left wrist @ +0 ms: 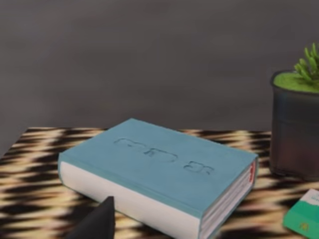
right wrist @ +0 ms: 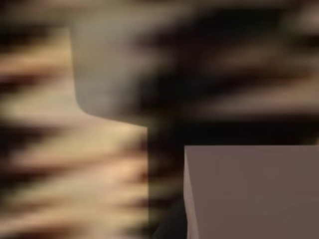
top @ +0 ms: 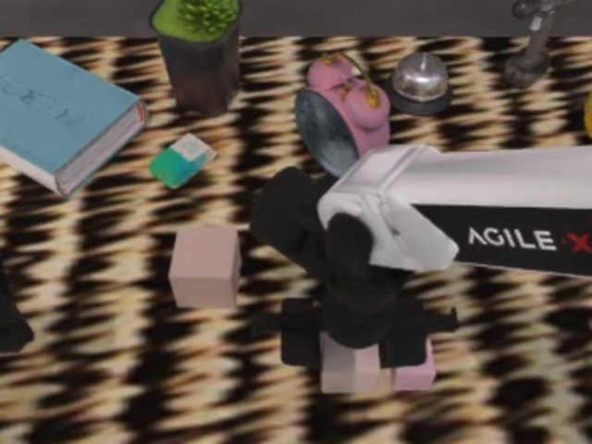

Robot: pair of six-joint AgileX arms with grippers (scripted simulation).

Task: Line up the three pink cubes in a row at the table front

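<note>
Closest to your overhead camera is the right arm [top: 481,208], which reaches in from the right side of the bench [top: 111,370] with its white link and black wrist over the front middle. Under that wrist you see the medium pale pink cube [top: 349,367] at the bench front, partly hidden, with the right pincer [top: 356,338] sitting directly over it. Black finger blocks show on either side of the cube's top, but you cannot tell whether they are clamped on it or merely standing beside it. Just beside this cube, on its right and touching or nearly so, sits the small brighter pink cube [top: 414,375]. The large dusty pink cube [top: 205,266] stands well apart from that pair, toward the left and farther back.

In the right wrist view you get a flat face of a pinkish cube [right wrist: 249,191] up close, over blurred streaks.

Farther back you find a small teal-and-white block [top: 181,160], a teal hardcover book [top: 60,111] at back left, a dark pot with a green plant [top: 198,51], a pink alarm clock [top: 344,106] and a silver call bell [top: 421,81].

Your left arm is parked at the left edge; its wrist view looks across the book [left wrist: 159,174] toward the pot [left wrist: 295,129], with only a dark tip of the left pincer [left wrist: 97,221] showing.
</note>
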